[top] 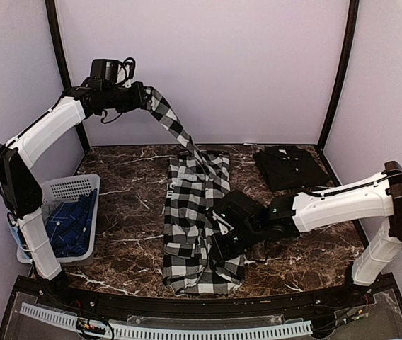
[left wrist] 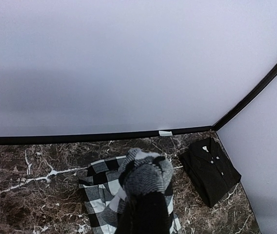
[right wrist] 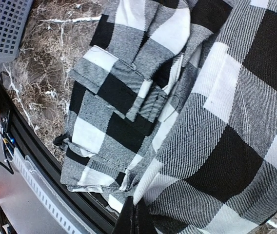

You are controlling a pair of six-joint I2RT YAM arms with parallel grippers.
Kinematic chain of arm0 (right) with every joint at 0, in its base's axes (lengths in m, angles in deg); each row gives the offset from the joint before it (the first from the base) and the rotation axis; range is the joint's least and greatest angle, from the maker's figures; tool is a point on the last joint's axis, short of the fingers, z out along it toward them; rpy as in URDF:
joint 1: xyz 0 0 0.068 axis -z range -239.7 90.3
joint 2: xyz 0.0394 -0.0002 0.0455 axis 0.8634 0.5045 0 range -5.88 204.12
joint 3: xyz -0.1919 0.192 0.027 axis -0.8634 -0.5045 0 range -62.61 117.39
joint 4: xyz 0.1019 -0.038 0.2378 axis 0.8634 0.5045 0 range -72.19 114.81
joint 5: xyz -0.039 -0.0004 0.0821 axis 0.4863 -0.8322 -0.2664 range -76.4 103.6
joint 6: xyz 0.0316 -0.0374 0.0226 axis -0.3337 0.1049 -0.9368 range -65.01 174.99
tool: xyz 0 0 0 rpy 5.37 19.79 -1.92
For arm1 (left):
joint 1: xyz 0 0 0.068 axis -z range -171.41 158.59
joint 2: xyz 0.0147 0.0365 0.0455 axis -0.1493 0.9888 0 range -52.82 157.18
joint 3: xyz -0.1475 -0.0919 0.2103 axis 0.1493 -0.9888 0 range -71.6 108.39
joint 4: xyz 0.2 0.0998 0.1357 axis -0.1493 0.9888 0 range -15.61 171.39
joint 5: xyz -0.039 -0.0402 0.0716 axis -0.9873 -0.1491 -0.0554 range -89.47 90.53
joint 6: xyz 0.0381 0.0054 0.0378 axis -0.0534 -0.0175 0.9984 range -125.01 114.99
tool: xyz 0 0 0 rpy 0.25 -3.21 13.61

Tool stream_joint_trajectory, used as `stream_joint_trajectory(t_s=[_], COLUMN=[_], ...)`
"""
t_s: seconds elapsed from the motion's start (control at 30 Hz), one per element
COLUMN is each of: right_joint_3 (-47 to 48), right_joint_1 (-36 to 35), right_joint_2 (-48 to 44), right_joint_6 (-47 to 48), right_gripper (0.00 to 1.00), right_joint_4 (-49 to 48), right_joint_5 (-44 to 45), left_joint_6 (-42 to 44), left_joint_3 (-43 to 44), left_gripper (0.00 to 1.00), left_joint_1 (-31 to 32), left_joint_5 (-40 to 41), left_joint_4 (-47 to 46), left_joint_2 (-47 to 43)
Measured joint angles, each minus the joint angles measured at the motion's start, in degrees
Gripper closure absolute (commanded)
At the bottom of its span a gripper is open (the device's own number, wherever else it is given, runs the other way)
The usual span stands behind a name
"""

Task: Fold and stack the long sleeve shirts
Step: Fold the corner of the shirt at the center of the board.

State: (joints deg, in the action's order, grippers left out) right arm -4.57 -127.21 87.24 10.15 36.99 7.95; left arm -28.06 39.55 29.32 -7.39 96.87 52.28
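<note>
The left arm [top: 45, 131] reaches high and back, its left gripper [top: 146, 99] clamped on a sleeve of the checked shirt [top: 190, 212], well above the shirt's body. The right arm [top: 342, 205] stretches low and leftward — its right gripper [top: 222, 244] is closed, down at the shirt's near right edge.

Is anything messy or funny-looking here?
Yes. The checked shirt lies crumpled mid-table, and the left pincer holds one sleeve stretched high in the air. The black shirt at the back right is neatly folded by comparison.
</note>
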Motion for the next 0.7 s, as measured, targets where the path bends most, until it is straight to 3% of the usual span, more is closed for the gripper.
stream_joint_trajectory(t_s=[0.4,0.7], right_joint_3=[-0.07,-2.38], right_joint_1=[-0.02,-0.13], right_joint_2=[1.03,3.37], right_joint_6=[2.23,2.32], right_gripper=[1.0,1.0], right_joint_4=[-0.81,-2.47], right_joint_5=[-3.58,-4.96], left_joint_6=[0.48,0.44], left_joint_3=[0.35,-10.71], left_gripper=[1.0,1.0], left_joint_1=[0.0,0.0], left_joint_5=[1.38,3.13], left_joint_4=[-0.24,-1.73], left_joint_2=[-0.02,-1.95])
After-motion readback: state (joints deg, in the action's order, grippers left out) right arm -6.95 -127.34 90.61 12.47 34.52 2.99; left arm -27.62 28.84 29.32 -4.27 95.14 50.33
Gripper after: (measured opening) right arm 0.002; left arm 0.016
